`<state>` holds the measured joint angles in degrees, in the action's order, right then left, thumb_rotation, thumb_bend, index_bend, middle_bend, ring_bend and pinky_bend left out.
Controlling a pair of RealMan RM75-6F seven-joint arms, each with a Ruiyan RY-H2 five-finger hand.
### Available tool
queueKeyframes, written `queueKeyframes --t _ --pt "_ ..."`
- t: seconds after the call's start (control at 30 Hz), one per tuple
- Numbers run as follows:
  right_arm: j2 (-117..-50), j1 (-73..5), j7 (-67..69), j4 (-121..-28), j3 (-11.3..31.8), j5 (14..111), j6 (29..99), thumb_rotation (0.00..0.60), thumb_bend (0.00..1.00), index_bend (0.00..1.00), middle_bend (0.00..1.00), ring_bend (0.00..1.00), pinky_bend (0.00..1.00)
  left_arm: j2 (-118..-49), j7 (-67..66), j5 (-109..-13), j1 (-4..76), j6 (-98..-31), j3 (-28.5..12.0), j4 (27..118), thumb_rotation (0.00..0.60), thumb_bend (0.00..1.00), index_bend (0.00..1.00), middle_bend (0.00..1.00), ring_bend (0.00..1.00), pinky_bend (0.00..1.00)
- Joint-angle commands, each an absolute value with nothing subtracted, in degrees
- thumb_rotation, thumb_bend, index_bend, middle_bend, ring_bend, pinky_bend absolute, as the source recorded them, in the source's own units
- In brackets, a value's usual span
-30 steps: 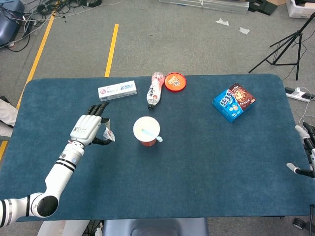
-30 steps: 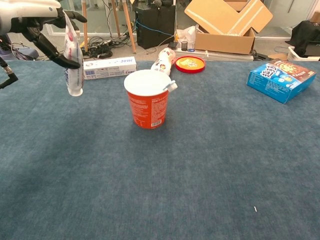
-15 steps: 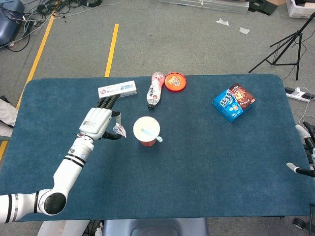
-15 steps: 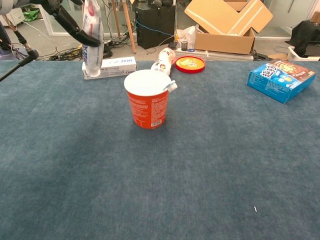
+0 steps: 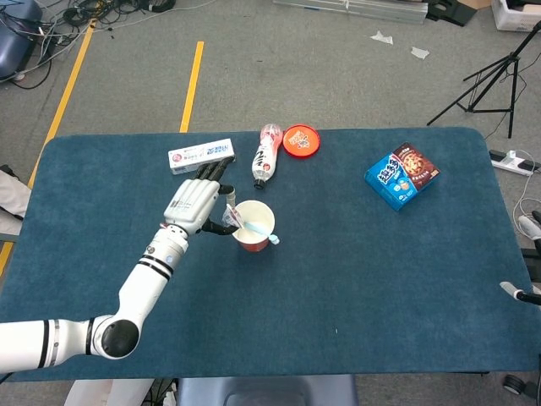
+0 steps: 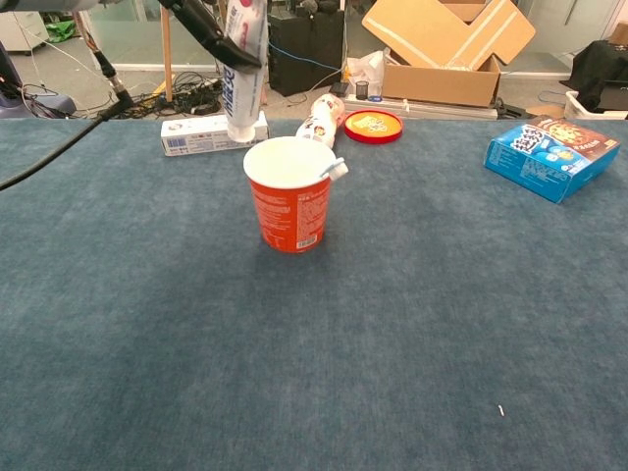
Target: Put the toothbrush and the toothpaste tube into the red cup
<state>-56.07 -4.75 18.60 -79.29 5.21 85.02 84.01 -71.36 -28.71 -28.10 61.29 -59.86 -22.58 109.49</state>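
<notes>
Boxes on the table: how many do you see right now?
2. The white toothpaste box lies at the far edge, left of the lying bottle. The blue cookie box sits toward the far right. Nothing appears to hide another.

Toothpaste tube (image 6: 241, 61) hanging upright beside red cup (image 6: 288, 201), toothbrush (image 5: 251, 229) inside

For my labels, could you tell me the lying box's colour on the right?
Blue box, clearest in chest view.
</notes>
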Motion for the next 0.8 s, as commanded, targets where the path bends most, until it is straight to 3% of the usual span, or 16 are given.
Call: queueKeyframes --t 0.03,0.8 --pt "-56.3 -4.6 19.3 -78.7 5.2 84.9 84.0 0.600 0.00 0.00 0.00 0.00 0.30 -72.6 -28.3 -26.8 62.5 -59.0 -22.6 107.8 0.600 0.18 0.69 0.00 0.00 0.00" --pt "-57.8 -4.9 23.7 -74.0 5.2 83.3 81.2 0.600 0.00 0.00 0.00 0.00 0.30 -78.3 -26.8 -24.8 66.9 -55.0 -20.3 97.4 0.600 0.18 0.69 0.00 0.00 0.00"
